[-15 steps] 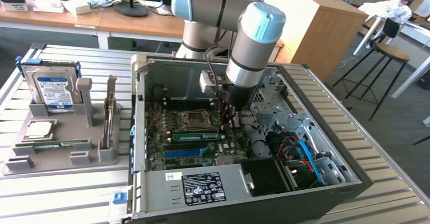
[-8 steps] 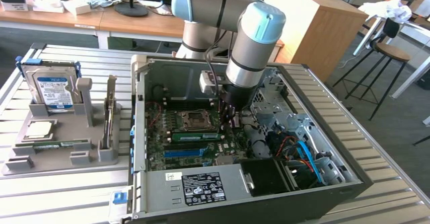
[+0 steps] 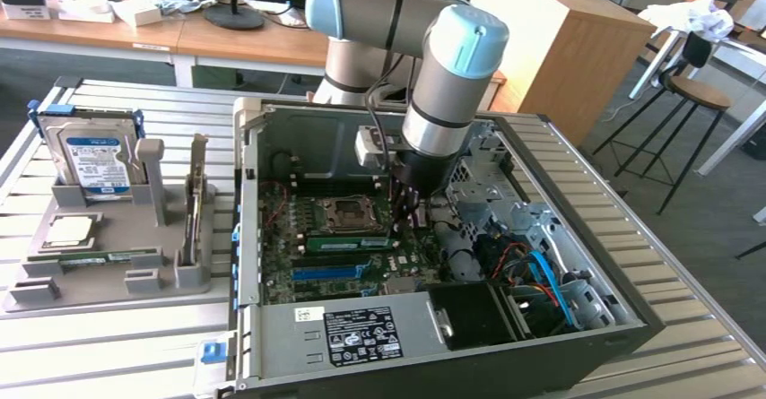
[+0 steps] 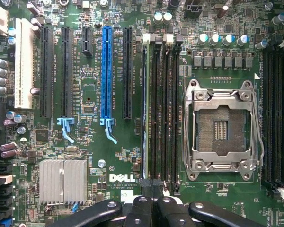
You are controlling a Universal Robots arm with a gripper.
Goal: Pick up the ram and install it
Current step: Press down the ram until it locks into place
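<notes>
Slatted metal table (image 3: 108,345) carries an open PC case (image 3: 526,345) lying on its side, with a grey fixture (image 3: 108,273) at the exterior view's left holding a hard drive (image 3: 96,161) and a card (image 3: 195,193) standing on edge. Behind are desks and a stool (image 3: 688,121). The arm (image 3: 449,85) reaches down into the case, and its gripper (image 3: 404,203) hangs just above the motherboard (image 3: 323,269), beside the CPU socket (image 3: 347,211). A green ram (image 3: 350,244) lies seated in a slot right under the gripper, between the socket and a blue slot (image 3: 341,272).

From the wrist, the board fills the scene: the long blue slot (image 4: 107,71), black slots around it, a heatsink (image 4: 64,181), the CPU socket (image 4: 223,130). The ram (image 4: 144,109) shows edge-on in the first memory slot beside the empty ones, its end at the gripper (image 4: 151,201), whose fingers (image 4: 168,208) are pressed together with nothing between them.
</notes>
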